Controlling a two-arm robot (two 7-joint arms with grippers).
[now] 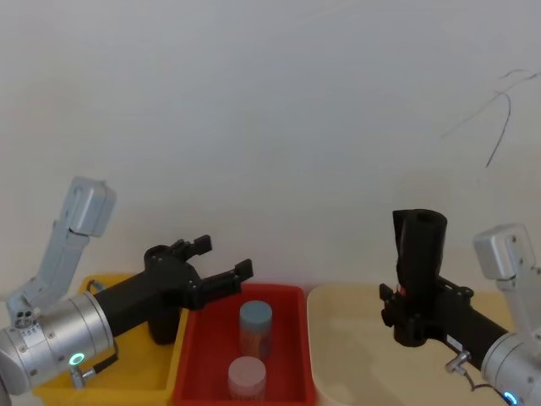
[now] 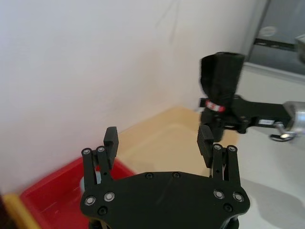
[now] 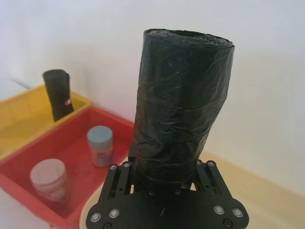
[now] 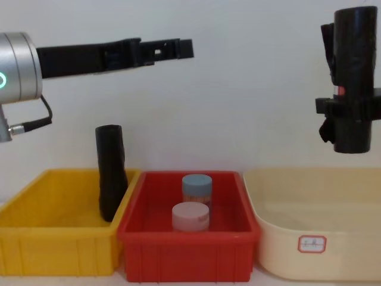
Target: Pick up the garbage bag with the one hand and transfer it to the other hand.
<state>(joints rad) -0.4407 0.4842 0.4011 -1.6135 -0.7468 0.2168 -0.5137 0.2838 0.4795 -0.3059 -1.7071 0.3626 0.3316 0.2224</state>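
**Q:** Which containers are present?
**A:** Cream tub (image 4: 351, 250) on the right, yellow bin (image 4: 59, 244) on the left, red bin (image 4: 187, 250) between them.

**Q:** What is the gripper status?
**A:** The right gripper (image 1: 412, 311) is clamped round the lower part of the garbage bag (image 4: 355, 53), holding it upright in the air above the cream tub. The left gripper (image 1: 224, 256) is spread wide and empty, raised over the yellow and red bins.

**Q:** What do the bins hold?
**A:** A black roll (image 4: 111, 173) leans at the yellow bin's right edge. In the red bin, the blue-lidded jar (image 4: 196, 187) stands behind the pink-lidded jar (image 4: 190, 217).
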